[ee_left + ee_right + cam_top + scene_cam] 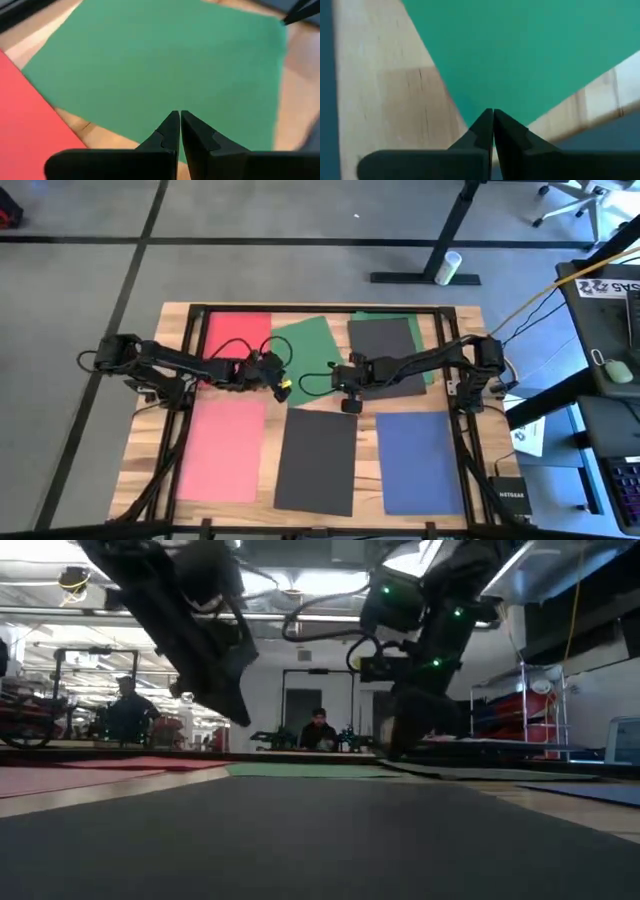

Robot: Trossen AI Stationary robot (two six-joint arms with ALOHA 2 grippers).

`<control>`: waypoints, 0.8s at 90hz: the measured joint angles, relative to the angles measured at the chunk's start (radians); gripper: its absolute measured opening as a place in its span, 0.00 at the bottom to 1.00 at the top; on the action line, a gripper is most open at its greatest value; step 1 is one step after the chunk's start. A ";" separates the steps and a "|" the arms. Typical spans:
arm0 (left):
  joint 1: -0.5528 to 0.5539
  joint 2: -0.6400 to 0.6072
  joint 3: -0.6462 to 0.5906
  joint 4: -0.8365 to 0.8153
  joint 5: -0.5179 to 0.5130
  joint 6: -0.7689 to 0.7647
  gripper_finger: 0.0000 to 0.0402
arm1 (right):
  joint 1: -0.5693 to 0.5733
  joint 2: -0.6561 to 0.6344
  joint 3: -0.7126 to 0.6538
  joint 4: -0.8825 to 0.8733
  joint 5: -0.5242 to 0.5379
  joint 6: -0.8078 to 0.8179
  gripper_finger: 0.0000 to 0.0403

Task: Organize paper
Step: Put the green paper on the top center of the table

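The green sheet (pixel 308 345) lies skewed near the table's (pixel 155 412) far edge, between both pincers. Left gripper (pixel 283 388) and right gripper (pixel 349 404), each closed and empty, flank its near corner.

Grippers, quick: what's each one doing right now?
Left gripper: shut, empty, over the green sheet.
Right gripper: shut, empty, at the green sheet's corner.

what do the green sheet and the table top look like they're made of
Green sheet: apparently thin matte paper; it lies flat, evenly coloured, without glare in the left wrist view. Table top: seemingly pale wood, perhaps butcher block, with visible grain and joined strips in the right wrist view.
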 joint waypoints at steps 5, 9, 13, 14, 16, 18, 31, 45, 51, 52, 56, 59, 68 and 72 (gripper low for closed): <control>0.024 0.023 0.000 0.015 0.019 0.010 0.00 | 0.000 0.000 -0.007 0.000 0.000 0.005 0.00; 0.042 0.044 0.000 0.025 0.034 0.014 0.00 | 0.000 0.000 -0.015 0.005 0.000 0.007 0.00; 0.060 0.062 0.000 0.039 0.055 0.015 0.00 | 0.000 0.000 -0.023 0.010 -0.001 0.007 0.00; 0.065 0.067 0.000 0.041 0.058 0.016 0.00 | 0.000 0.000 -0.025 0.010 -0.001 0.008 0.00; 0.072 0.077 0.000 0.045 0.064 0.020 0.00 | 0.000 0.000 -0.029 0.010 -0.002 0.010 0.00; 0.079 0.087 0.000 0.049 0.070 0.025 0.00 | 0.000 0.000 -0.033 0.011 -0.002 0.013 0.00; 0.103 0.144 0.000 0.103 0.109 0.044 0.00 | 0.000 0.000 -0.058 0.024 -0.026 0.038 0.00; 0.103 0.175 0.000 0.141 0.118 0.058 0.00 | 0.001 -0.002 -0.074 0.047 -0.050 0.061 0.00; 0.104 0.176 0.000 0.147 0.117 0.067 0.00 | 0.000 -0.003 -0.075 0.054 -0.075 0.069 0.00; 0.104 0.176 0.000 0.146 0.117 0.068 0.00 | 0.001 -0.003 -0.075 0.055 -0.079 0.071 0.00; 0.104 0.176 0.000 0.145 0.117 0.077 0.00 | 0.002 -0.003 -0.075 0.060 -0.092 0.083 0.00; 0.104 0.176 0.000 0.146 0.117 0.078 0.00 | 0.006 -0.003 -0.075 0.062 -0.103 0.089 0.00; 0.115 0.176 0.000 0.145 0.117 0.088 0.00 | 0.018 -0.003 -0.075 0.064 -0.130 0.099 0.00; 0.121 0.176 0.000 0.145 0.116 0.091 0.00 | 0.023 -0.003 -0.075 0.064 -0.139 0.108 0.00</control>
